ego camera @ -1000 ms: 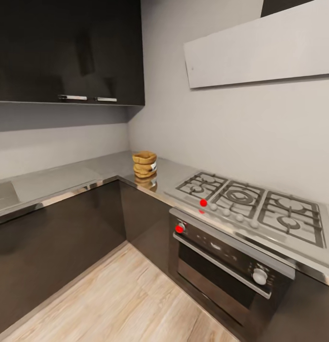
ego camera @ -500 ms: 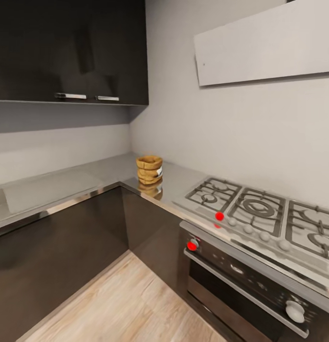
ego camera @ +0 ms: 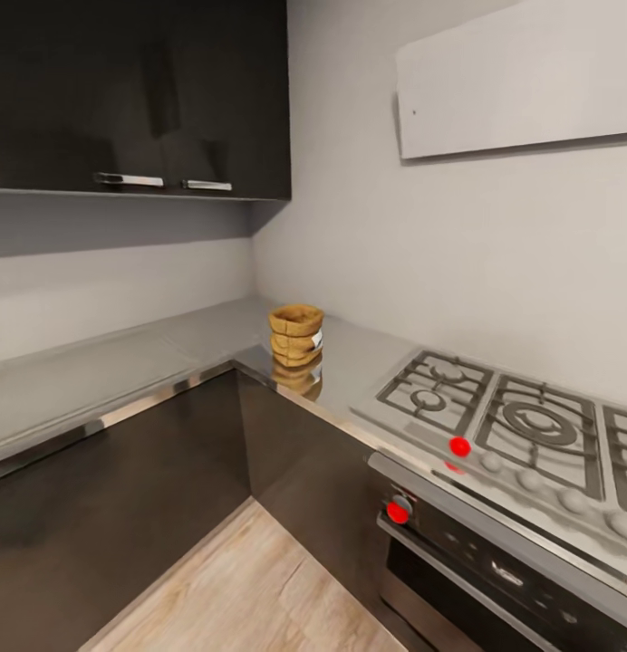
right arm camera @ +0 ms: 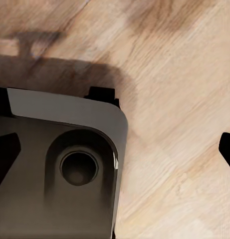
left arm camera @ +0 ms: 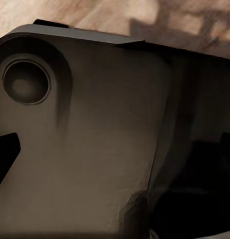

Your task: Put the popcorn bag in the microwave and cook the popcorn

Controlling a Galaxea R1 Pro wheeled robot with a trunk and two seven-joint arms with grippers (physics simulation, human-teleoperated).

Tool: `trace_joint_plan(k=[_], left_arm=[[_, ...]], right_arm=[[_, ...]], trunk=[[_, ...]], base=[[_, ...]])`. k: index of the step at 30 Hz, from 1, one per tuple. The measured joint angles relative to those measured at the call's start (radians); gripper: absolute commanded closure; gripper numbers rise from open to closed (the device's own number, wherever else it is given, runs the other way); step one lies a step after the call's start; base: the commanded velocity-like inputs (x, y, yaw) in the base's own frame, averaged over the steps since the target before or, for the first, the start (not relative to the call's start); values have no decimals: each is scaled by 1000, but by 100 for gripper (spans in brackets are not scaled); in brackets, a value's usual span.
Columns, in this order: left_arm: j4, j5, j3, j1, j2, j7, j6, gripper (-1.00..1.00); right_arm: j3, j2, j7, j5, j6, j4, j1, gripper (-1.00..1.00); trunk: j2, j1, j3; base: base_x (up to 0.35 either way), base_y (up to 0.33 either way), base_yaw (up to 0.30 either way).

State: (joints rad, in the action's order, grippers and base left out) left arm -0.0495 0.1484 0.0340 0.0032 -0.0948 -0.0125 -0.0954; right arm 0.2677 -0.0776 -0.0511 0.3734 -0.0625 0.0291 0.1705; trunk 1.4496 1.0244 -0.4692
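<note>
Currently the popcorn bag point(ego camera: 296, 335) stands upright on the countertop point(ego camera: 105, 371), near the inside corner, well apart from the hob point(ego camera: 522, 421). It looks light, soft and crushable; grip the banded sides gently, below the rolled rim. Neither pincer's state can be told.

Popcorn bag point(ego camera: 296, 334) stands alone in the worktop point(ego camera: 123, 371) corner; bare worktop open at its 9 and 6 o'clock. Walls close behind at 12. Gas hob point(ego camera: 522, 426) near at 3 o'clock. Dark upper cabinets point(ego camera: 137, 91) overhang at 10–11, leaving open height above the bag.
</note>
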Motion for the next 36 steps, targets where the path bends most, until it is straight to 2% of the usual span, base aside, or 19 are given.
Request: trace_joint_plan(k=[27, 36], left_arm=[[0, 0, 1, 0, 0, 0, -3, -100], [0, 0, 2, 0, 0, 1, -3, -100]], right_arm=[[0, 0, -1, 0, 2, 0, 0, -100], [1, 2, -1, -4, -2, 0, 0, -100]], trunk=[[0, 0, 0], [0, 1, 0]], base=[[243, 186, 0], [47, 45, -64]])
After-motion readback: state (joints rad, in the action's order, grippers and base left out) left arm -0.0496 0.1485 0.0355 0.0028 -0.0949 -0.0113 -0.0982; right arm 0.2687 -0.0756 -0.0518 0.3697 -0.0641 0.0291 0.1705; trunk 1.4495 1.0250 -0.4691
